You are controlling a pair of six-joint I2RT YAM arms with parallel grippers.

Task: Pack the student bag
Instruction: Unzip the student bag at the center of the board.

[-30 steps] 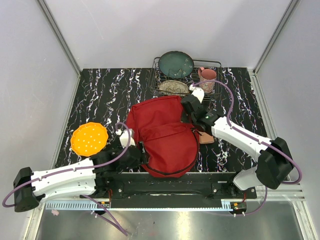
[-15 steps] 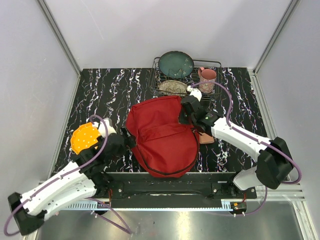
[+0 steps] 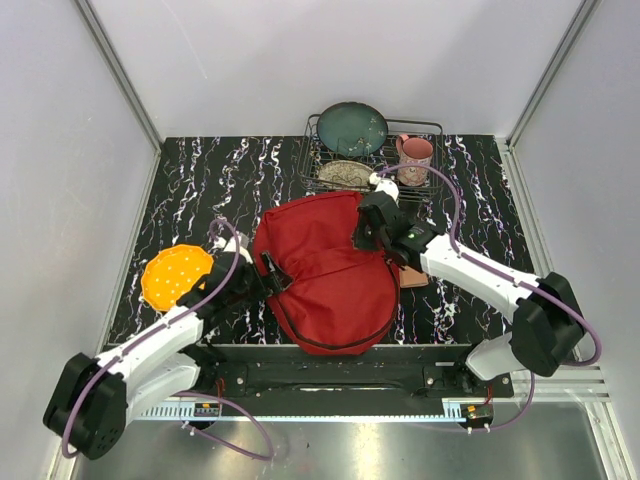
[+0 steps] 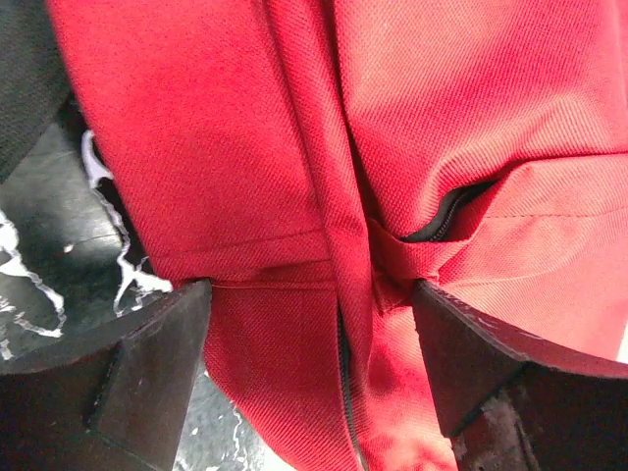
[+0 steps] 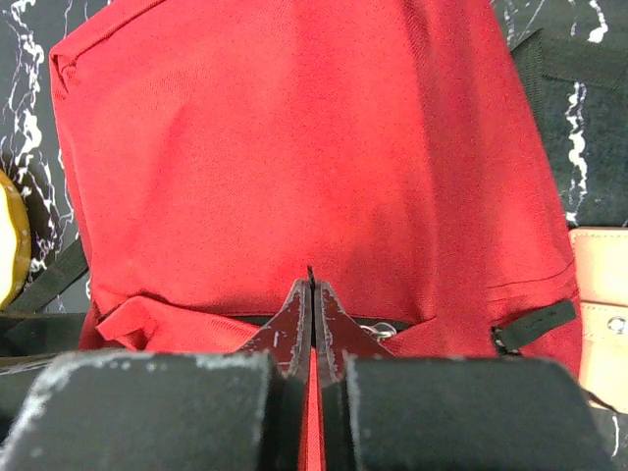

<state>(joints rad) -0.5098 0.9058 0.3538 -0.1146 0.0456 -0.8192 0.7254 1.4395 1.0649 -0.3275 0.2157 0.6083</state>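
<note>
The bag (image 3: pixel 325 265) lies flat in the middle of the desk (image 3: pixel 200 190), and its zip (image 4: pixel 442 211) shows only a small gap. Within the last second the left end effector (image 3: pixel 268 272) left the bag's near-left corner, swung out toward the orange disc (image 3: pixel 176 276) and returned to the bag's left edge. Its jaws now stand wide, straddling a fold (image 4: pixel 348 235) without gripping it. The right end effector (image 3: pixel 365 235) has stayed fully closed at the far-right edge; whether it pinches cloth cannot be told. The left arm seems to be regrasping to open the bag, and packing looks not yet begun.
</note>
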